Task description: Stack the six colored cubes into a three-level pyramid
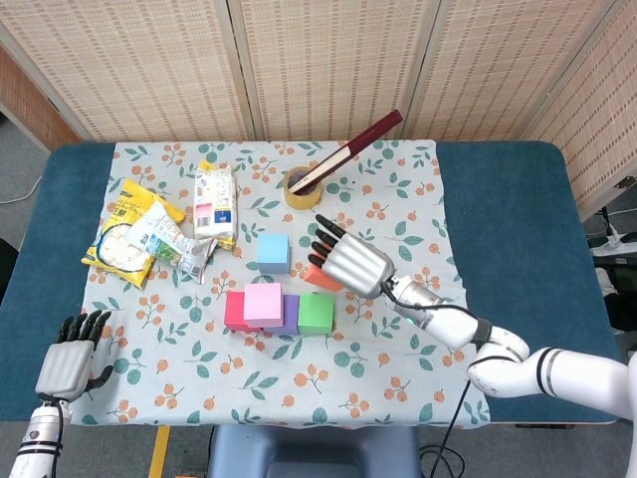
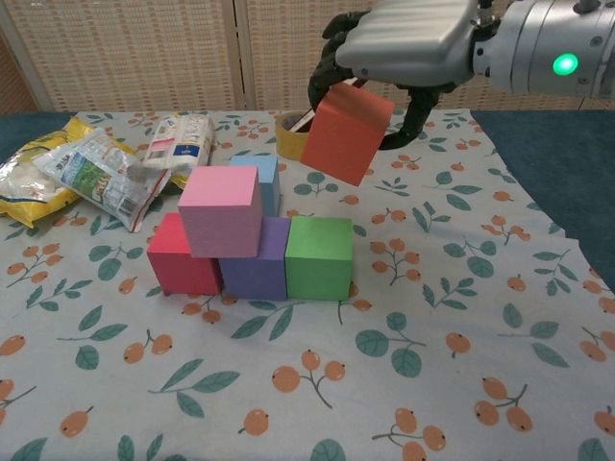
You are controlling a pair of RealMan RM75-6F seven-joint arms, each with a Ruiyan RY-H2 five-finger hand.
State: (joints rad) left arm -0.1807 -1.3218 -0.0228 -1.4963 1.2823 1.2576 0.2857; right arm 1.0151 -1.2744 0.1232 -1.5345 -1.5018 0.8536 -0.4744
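Note:
My right hand [image 2: 408, 43] [image 1: 350, 261] grips an orange cube [image 2: 346, 132] [image 1: 320, 278], tilted, in the air above and behind the green cube [image 2: 318, 256] [image 1: 316, 312]. On the cloth a red cube [image 2: 183, 267], a purple cube [image 2: 256, 270] and the green cube form a row. A pink cube [image 2: 219, 210] [image 1: 263, 301] sits on the red and purple ones. A light blue cube [image 2: 259, 179] [image 1: 273, 251] stands behind the row. My left hand [image 1: 68, 360] hangs open at the table's near left edge, holding nothing.
A tape roll [image 1: 303, 188] with a dark stick [image 1: 353, 148] leaning on it stands behind the cubes. Snack bags [image 1: 149, 235] and a white packet [image 1: 215, 203] lie at the back left. The floral cloth [image 2: 404, 384] covers the table.

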